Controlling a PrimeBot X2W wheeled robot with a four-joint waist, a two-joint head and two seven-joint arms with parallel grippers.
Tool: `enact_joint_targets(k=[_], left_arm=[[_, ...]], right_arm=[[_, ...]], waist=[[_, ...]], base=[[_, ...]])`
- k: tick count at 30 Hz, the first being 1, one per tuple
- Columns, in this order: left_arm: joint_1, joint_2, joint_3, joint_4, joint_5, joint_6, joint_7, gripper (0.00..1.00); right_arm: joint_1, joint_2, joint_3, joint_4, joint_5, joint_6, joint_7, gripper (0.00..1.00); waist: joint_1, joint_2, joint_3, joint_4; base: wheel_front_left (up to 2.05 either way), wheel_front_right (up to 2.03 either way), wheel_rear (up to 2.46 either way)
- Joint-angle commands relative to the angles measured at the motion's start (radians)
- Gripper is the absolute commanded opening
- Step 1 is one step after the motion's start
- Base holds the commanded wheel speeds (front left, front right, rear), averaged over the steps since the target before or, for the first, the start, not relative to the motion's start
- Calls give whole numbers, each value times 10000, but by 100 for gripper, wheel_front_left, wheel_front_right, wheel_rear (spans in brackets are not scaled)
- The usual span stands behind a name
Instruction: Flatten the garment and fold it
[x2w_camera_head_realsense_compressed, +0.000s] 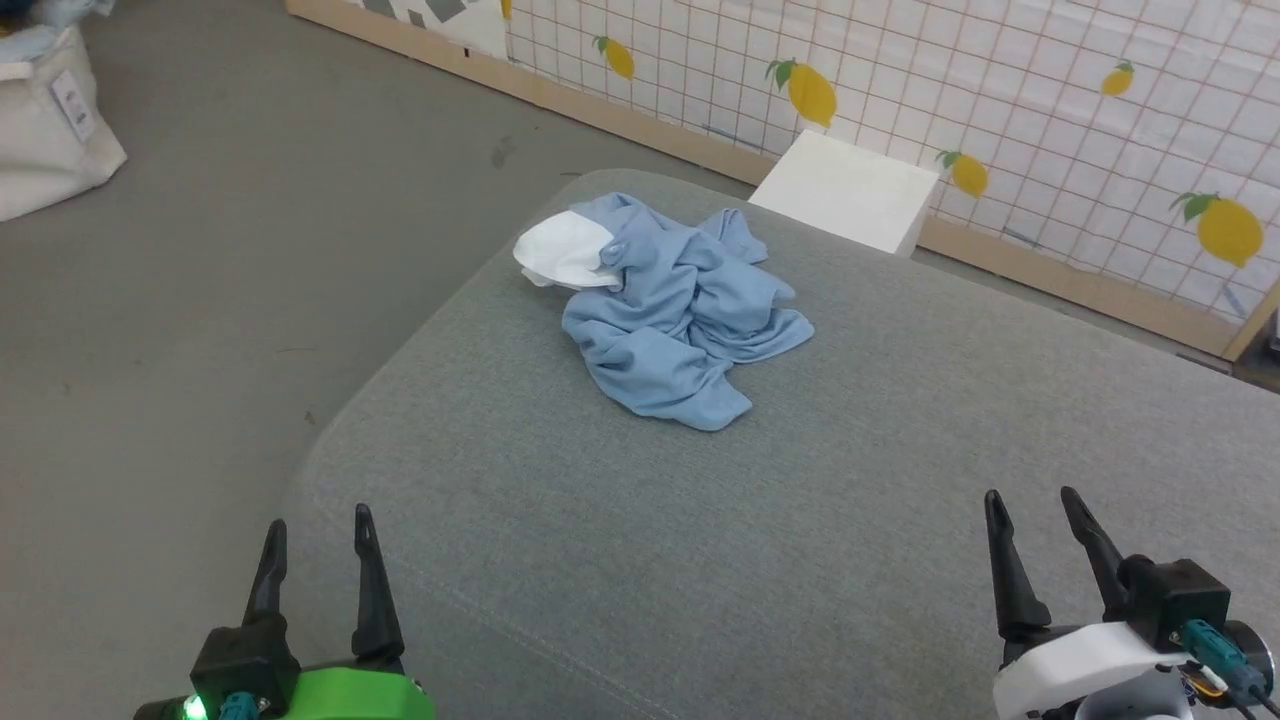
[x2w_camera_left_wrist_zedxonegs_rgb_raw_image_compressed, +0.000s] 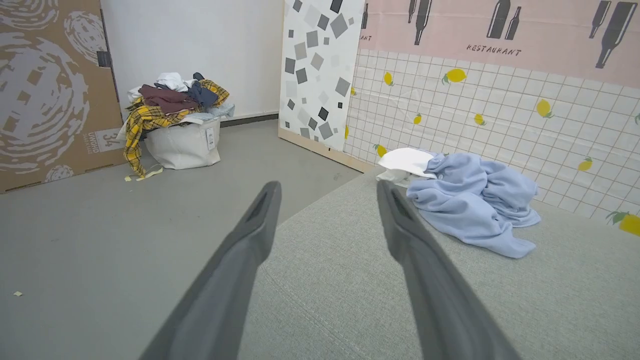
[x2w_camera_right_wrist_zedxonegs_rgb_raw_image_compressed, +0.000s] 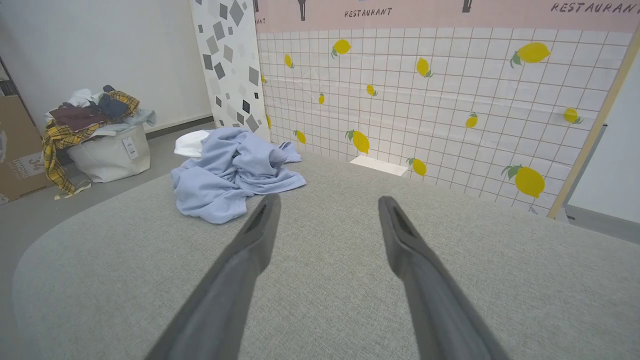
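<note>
I have open grey upholstery (x2w_camera_head_realsense_compressed: 700, 560) from left gripper (x2w_camera_head_realsense_compressed: 318, 518) and right gripper (x2w_camera_head_realsense_compressed: 1031, 494) up to the crumpled blue garment (x2w_camera_head_realsense_compressed: 670, 320); white box (x2w_camera_head_realsense_compressed: 850, 190) and lemon-print panel (x2w_camera_head_realsense_compressed: 1000, 90) block beyond

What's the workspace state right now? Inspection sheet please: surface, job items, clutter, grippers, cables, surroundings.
Surface: grey fabric top with a rounded corner, bare apart from the shirt.
Job's things: light blue shirt crumpled in a heap toward the far left, its white part at the far-left edge; not flattened, not folded.
Clutter: nothing seen on the top.
Grippers: left gripper and right gripper both open, holding nothing, at the near edge, well apart from the shirt.
Cables: teal-plugged lead at the right gripper's base; none on the top.
Surroundings: grey floor, lemon-print panel, white box by the far edge, laundry bag heaped with clothes, cardboard sheet.
</note>
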Motion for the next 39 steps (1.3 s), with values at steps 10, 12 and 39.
enact_joint_targets(k=[10,12,39], left_arm=[[245,-47,-87,-112,-116,184,-197,100],[241,-47,-95,-119,-115,193,-197,100],[-5791,847,-862,146,-407,-713,3005,100]], right_arm=[[173,17,-82,117,49,-15,-171,100],[188,17,-99,95,47,-15,-157,100],[200,17,-530,-1495,-670,-15,500,100]], waist=[[0,0,-11,130],[0,0,-8,115],[0,0,1974,-645]], base=[[0,0,0],[0,0,0],[0,0,0]])
